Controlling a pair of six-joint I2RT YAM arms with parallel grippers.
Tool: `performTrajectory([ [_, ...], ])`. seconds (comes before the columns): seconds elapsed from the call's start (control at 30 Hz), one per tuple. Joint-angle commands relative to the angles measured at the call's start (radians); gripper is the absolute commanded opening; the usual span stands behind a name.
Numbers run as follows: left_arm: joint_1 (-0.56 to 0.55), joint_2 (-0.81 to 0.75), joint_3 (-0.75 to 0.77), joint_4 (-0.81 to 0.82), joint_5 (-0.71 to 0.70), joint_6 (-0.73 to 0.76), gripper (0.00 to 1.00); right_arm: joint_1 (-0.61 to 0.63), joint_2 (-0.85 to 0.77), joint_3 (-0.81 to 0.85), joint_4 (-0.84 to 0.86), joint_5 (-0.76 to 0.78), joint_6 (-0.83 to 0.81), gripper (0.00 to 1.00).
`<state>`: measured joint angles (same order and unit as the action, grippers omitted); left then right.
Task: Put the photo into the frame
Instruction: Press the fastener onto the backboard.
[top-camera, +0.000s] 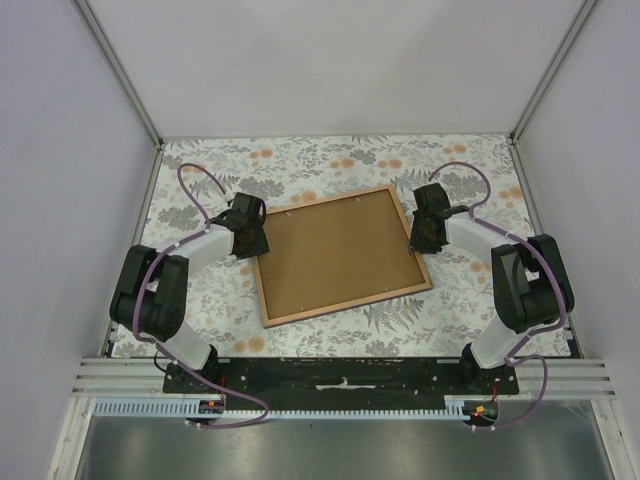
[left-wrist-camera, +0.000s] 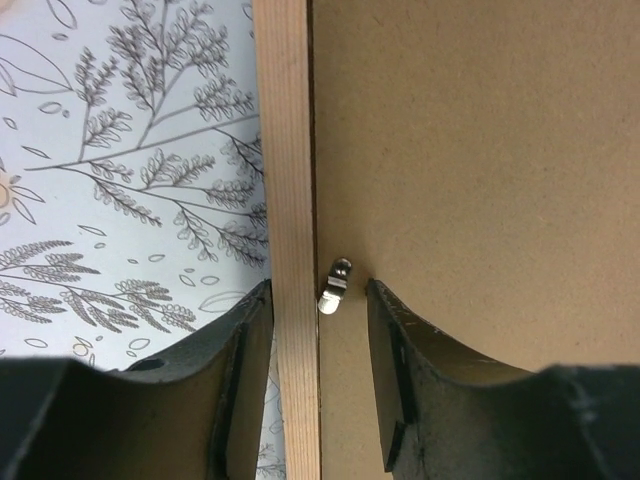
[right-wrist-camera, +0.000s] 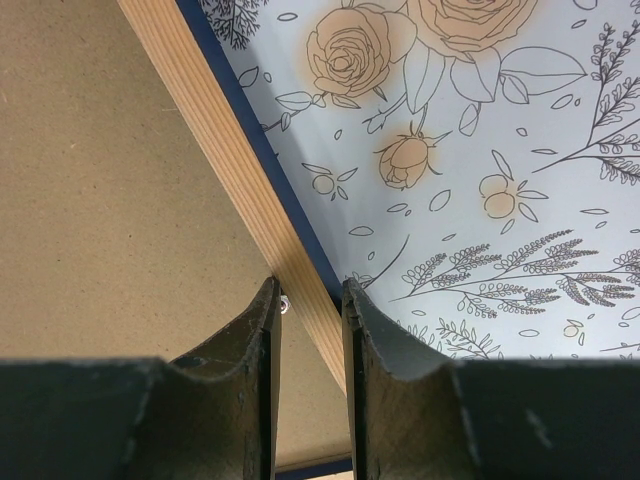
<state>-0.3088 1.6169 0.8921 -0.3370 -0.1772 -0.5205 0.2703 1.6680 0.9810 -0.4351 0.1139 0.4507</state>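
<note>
Brown backing board in frame, photo unseen | left gripper part-open astride clip — right gripper pinching frame | fastening probably pending

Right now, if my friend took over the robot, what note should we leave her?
Left gripper: open, straddling the left rim of the frame, with a small metal tab between the fingers.
Right gripper: jaws a narrow gap apart over the right rim; I cannot tell whether it grips.
Frame: flat on the table, backing board seated in it.
Photo: not in view; possibly under the board.
Left to do: probably secure the tabs and confirm the photo is inside.
</note>
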Motion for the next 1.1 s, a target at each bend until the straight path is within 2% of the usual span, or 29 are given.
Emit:
performTrajectory([
  [0.0,-0.015,-0.04,-0.028,-0.059,0.122,0.056,0.49,0.003,0.009,0.038,0.021,0.0,0.019,0.0],
  [0.23,-0.012,-0.043,-0.039,-0.079,0.094,0.065,0.43,0.003,0.013,0.042,0.022,-0.002,0.022,0.0],
  [0.47,-0.003,-0.02,-0.045,-0.074,0.096,0.063,0.29,0.003,0.009,0.038,0.021,0.001,0.019,0.0],
  [0.6,0.002,0.0,-0.039,-0.069,0.091,0.059,0.17,0.003,0.007,0.039,0.022,-0.002,0.019,0.0],
  [0.8,0.005,0.024,-0.032,-0.039,0.094,0.033,0.09,0.003,0.003,0.035,0.022,-0.005,0.014,0.0],
  [0.9,0.005,0.031,-0.027,-0.027,0.093,0.016,0.02,0.001,0.001,0.031,0.022,-0.003,0.011,0.0],
  [1.07,0.005,0.035,-0.007,-0.03,0.074,0.002,0.02,0.001,-0.007,0.024,0.022,0.003,0.005,0.0],
])
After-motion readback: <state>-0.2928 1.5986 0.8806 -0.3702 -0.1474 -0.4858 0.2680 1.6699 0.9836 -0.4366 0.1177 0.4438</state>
